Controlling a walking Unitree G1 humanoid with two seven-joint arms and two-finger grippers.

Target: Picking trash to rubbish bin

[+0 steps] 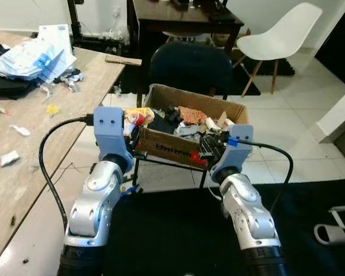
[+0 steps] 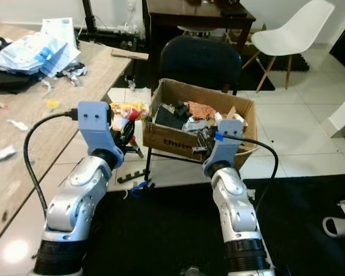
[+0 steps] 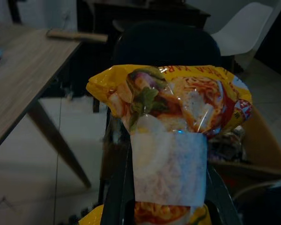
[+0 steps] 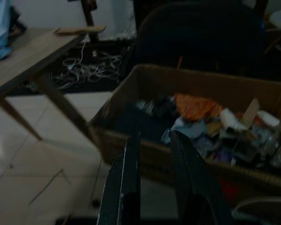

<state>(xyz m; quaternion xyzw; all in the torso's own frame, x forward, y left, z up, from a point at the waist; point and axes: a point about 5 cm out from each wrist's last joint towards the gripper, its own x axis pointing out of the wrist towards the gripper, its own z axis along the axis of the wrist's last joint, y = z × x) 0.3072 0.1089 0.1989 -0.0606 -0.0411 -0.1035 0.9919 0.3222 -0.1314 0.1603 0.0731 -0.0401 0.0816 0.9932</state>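
My left gripper (image 1: 132, 125) is shut on a yellow noodle packet (image 3: 178, 96) with a white paper slip (image 3: 168, 168) over its front. It holds the packet beside the left corner of the cardboard box (image 1: 167, 146). The box serves as the bin and rests on a dark chair (image 1: 190, 66). It holds several pieces of trash, among them an orange wrapper (image 4: 194, 105) and dark scraps. My right gripper (image 1: 210, 150) is at the box's front wall near its right side. Its fingers (image 4: 130, 178) stand close together with nothing between them.
A wooden table (image 1: 29, 167) runs along my left, with papers (image 1: 37, 54) and small scraps (image 1: 10, 157) on it. A white chair (image 1: 282, 37) and a dark table (image 1: 184, 20) stand behind the box. A black mat (image 1: 178, 236) lies under my arms.
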